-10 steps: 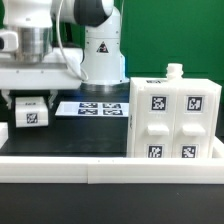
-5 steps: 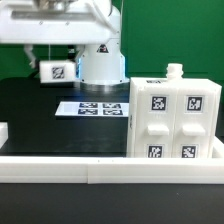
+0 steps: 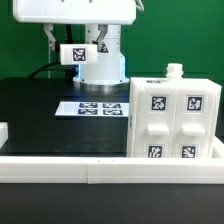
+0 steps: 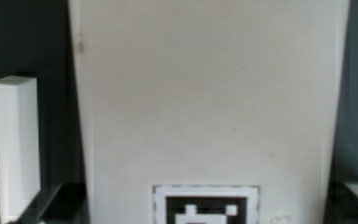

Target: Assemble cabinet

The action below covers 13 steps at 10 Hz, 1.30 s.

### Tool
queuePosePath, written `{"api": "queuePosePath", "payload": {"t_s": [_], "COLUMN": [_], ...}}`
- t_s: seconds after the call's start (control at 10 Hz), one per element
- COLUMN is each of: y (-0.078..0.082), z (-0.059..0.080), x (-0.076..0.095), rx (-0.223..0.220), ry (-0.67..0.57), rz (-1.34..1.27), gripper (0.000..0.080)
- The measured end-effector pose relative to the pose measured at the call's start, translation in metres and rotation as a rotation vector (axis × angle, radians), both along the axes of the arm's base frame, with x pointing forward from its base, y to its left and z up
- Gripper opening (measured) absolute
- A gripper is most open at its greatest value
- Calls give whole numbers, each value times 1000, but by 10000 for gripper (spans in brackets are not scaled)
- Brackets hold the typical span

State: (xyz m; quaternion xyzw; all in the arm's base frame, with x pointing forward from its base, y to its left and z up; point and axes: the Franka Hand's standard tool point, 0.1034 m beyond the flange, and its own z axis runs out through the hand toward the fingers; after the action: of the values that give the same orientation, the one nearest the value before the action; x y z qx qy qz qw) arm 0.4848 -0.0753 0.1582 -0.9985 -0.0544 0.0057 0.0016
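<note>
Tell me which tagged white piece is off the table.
The small block in the pincer, in midair; cabinet and marker board sit on the table.

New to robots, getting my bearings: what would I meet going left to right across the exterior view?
Small white piece cut off at the left edge → small white tagged block, held up in the gripper → big white plastic cabinet body with black-and-white square tags.

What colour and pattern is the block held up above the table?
The block is white with a black-and-white square tag; the exterior view shows it best.
</note>
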Motion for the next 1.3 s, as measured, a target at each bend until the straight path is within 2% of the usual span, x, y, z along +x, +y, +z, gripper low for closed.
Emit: {"api": "queuePosePath", "payload": {"t_s": [0.2, 0.3, 0.4, 0.5, 0.7, 0.9, 1.0, 1.3], "y": [1, 10, 28, 49, 82, 104, 102, 101], "z": [-1, -2, 5, 15, 30, 33, 28, 26], "x": [0, 1, 10, 25, 55, 73, 68, 67], "rx": [0, 0, -4, -4, -8, -11, -11, -12], "ry": [2, 4, 11, 4, 2, -14, -18, -14], "rz": [1, 8, -32, -49, -107, -138, -136, -137], "gripper": [560, 560, 560, 560, 560, 560, 560, 560]}}
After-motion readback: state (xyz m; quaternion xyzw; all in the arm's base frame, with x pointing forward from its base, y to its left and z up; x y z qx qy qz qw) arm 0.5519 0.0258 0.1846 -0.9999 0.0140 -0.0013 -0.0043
